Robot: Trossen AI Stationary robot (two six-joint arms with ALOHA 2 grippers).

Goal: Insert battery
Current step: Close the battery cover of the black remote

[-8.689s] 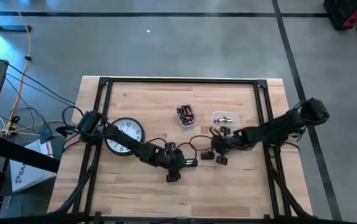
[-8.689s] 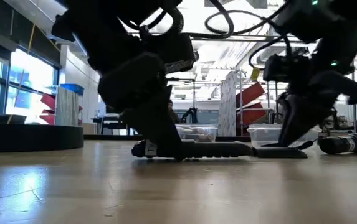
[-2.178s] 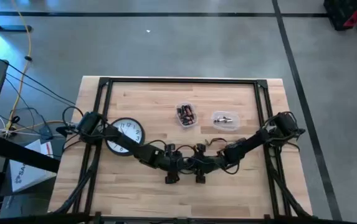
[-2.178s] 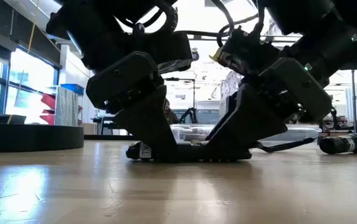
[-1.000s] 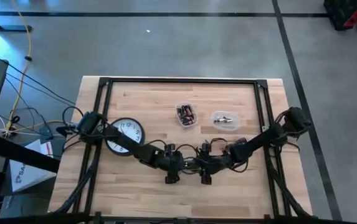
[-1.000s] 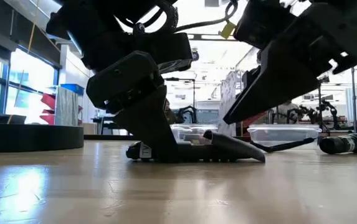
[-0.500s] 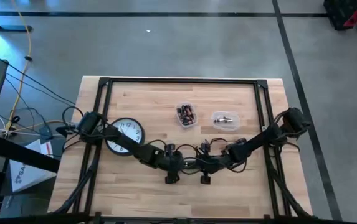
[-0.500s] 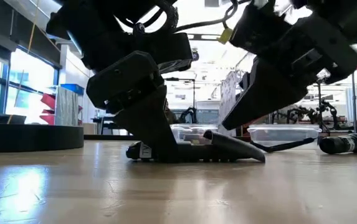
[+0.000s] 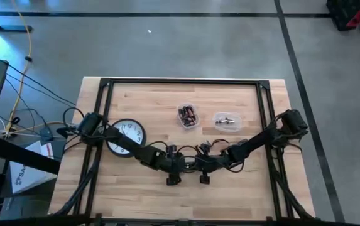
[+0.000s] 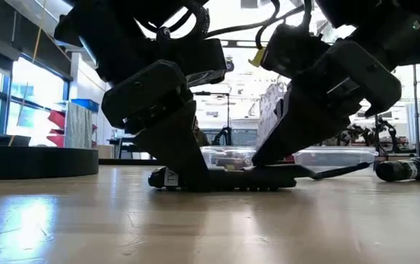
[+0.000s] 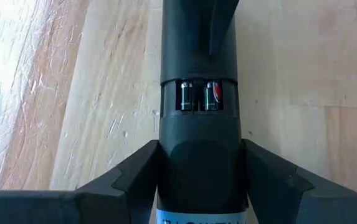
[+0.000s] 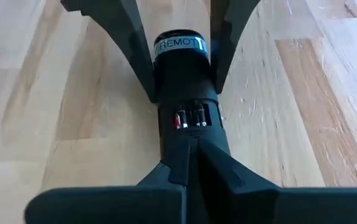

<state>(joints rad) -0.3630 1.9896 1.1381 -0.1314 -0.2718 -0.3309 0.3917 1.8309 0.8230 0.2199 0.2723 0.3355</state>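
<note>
Batteries (image 11: 198, 96) in remote (image 11: 198, 155); more in tub (image 9: 187, 115).

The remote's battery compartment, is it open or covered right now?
Partly open. On the remote, both wrist views show a gap exposing two batteries, while the right gripper presses the cover over the rest.

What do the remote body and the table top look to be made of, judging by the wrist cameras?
The remote looks like matte black moulded plastic: an even dull surface with smooth rounded edges and no grain. The table top looks like pale butcher-block wood with a light sheen: long grain lines run through strips of differing tone. The left claw clamps the remote's labelled end.
</note>
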